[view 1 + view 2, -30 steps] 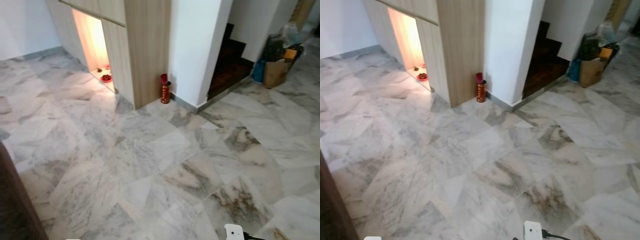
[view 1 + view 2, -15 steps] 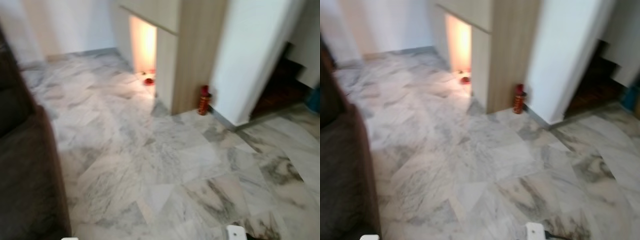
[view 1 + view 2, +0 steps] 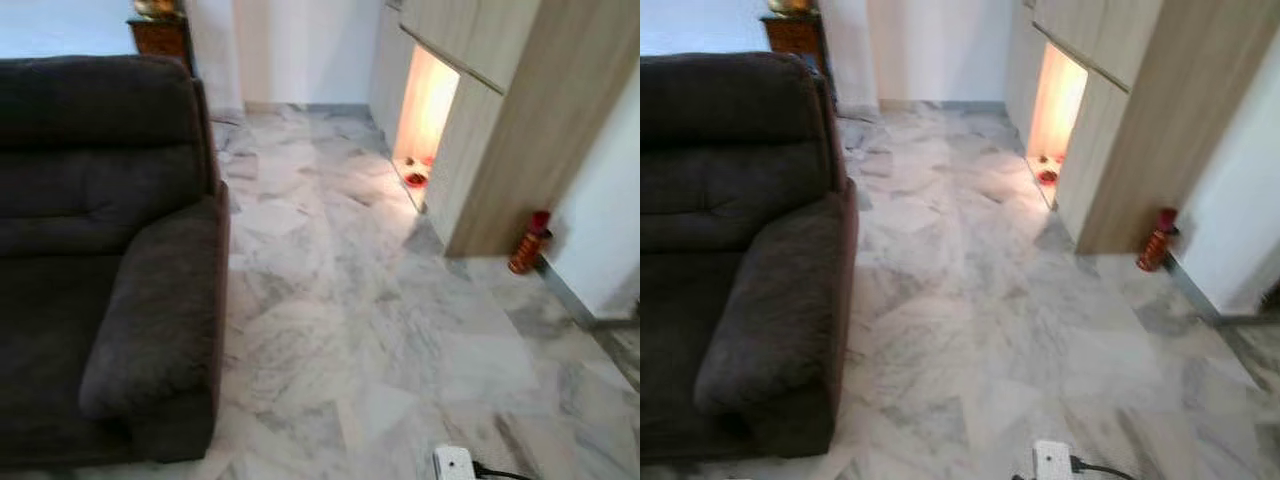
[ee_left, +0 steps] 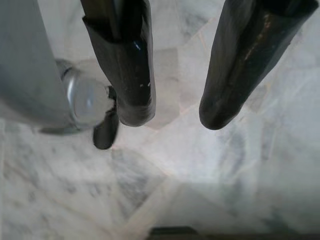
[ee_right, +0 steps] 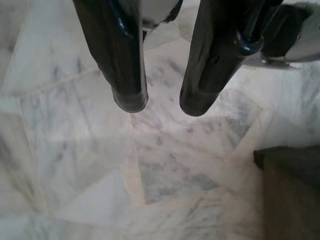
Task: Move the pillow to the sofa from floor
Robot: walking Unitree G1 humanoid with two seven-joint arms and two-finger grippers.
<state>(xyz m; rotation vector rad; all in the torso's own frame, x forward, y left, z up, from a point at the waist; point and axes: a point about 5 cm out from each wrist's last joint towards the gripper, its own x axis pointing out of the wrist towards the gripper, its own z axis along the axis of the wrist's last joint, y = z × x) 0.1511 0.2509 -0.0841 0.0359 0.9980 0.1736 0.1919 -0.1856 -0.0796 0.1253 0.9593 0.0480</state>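
Note:
A dark brown sofa stands at the left of the head views, its padded armrest facing the marble floor. In the left wrist view my left gripper hangs over bare marble, its two black fingers apart with nothing between them. In the right wrist view my right gripper also points down at the floor, open and holding nothing.
A wooden cabinet with a lit niche stands at the right, a red canister at its corner. A white plug block with a cable is fixed to me. A small wooden table stands behind the sofa.
The camera has swung left: the sofa has come partly into view, and the cabinet and red canister have shifted right. The stairs and boxes have left the picture.

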